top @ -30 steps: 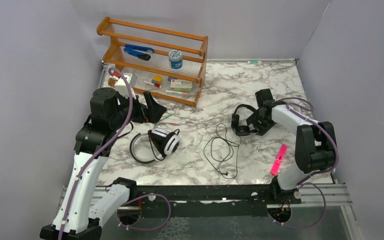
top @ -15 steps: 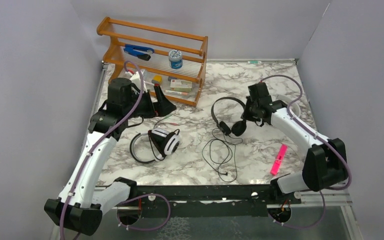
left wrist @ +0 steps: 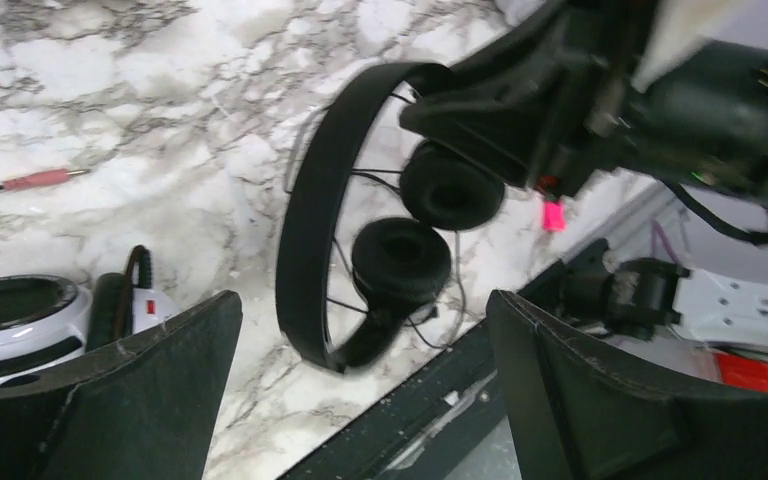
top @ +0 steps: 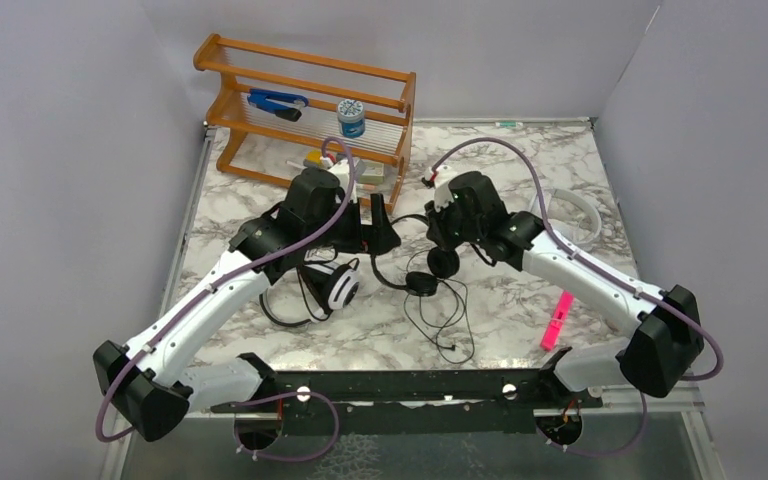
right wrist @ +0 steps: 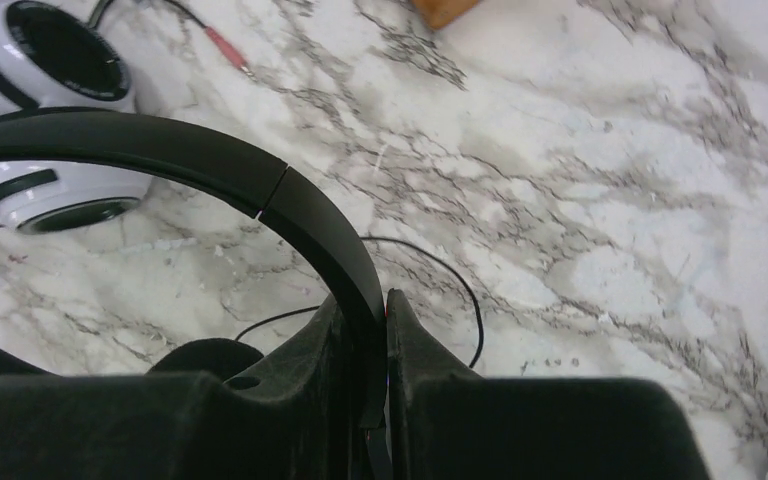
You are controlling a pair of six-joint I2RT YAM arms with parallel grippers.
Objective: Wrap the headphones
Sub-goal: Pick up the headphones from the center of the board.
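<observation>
My right gripper (right wrist: 380, 300) is shut on the headband of the all-black headphones (right wrist: 160, 150) and holds them above the middle of the table. In the top view their two ear pads (top: 430, 275) hang below the right gripper (top: 440, 228), and the black cord (top: 440, 320) trails down to the marble. My left gripper (left wrist: 360, 320) stands open just left of them, its fingers either side of the hanging black headphones (left wrist: 305, 230) without touching. The white headphones with black ear pads (top: 332, 285) lie under the left arm. All-white headphones (top: 572, 212) lie at the back right.
A wooden rack (top: 305, 120) with small items stands at the back left. A pink marker (top: 558, 318) lies at the right front. The black base rail (top: 410, 385) runs along the near edge. A red-tipped plug (right wrist: 225, 45) lies near the white headphones.
The right gripper shut on the black headphones, lifted them and carried them left to the centre. The left arm swung right from the rack, its open gripper now facing them.
</observation>
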